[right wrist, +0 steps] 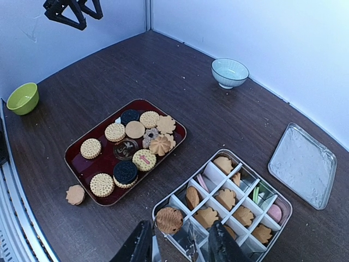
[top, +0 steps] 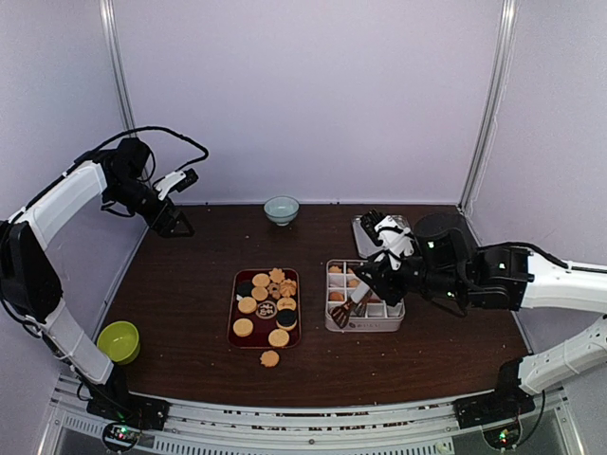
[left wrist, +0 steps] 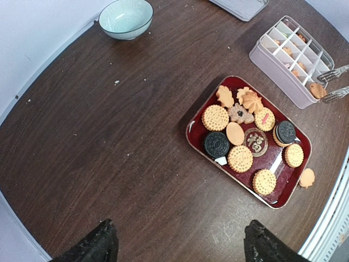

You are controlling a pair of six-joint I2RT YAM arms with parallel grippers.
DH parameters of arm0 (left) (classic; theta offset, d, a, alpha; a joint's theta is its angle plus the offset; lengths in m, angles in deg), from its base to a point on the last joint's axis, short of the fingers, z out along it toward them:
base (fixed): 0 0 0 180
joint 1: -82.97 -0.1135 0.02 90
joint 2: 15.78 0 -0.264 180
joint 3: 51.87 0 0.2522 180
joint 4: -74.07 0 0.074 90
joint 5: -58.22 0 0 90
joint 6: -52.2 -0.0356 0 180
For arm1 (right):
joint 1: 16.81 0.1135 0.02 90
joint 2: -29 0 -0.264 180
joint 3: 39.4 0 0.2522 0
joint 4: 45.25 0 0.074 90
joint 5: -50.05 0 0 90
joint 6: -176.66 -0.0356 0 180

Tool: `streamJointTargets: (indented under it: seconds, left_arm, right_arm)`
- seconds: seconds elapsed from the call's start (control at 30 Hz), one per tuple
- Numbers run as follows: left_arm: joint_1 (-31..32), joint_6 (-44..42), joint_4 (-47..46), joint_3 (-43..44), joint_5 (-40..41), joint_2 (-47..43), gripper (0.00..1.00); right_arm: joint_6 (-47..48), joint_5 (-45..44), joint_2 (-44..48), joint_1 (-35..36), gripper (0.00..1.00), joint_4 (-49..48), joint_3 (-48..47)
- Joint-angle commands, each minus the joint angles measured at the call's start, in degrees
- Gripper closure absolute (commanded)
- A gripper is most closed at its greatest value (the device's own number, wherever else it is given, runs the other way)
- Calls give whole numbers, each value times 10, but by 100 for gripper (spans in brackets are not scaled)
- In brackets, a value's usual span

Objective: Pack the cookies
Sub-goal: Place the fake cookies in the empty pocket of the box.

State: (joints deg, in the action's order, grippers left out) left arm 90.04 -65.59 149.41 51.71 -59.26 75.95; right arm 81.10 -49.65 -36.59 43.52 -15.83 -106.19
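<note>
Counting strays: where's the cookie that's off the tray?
Top view: the loose cookie sits just beyond the red tray's near edge, toward the arm bases, left of the divided box.

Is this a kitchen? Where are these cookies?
Probably not a kitchen, more likely a robot test booth. Plain pale walls with metal posts box in a dark table, two robot arms are bolted at its edge, and the right tool holds tongs at a divided cookie box.
</note>
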Motion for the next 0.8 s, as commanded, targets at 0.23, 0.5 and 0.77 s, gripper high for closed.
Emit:
streamJointTargets:
  seconds: [0.23, 0.5, 0.77]
  left_arm:
    - [-2, -9, 5, 11, -15, -9, 18]
    - [-2, -12, 5, 10, -15, -11, 18]
    - [-3, -16, 9, 6, -5, -11, 19]
  right_arm:
    - [26, -20, 5, -3, 75, -18, -45]
    - [30, -5, -9, -4, 76, -39, -58]
    - [46, 35, -99, -3, 76, -99, -133]
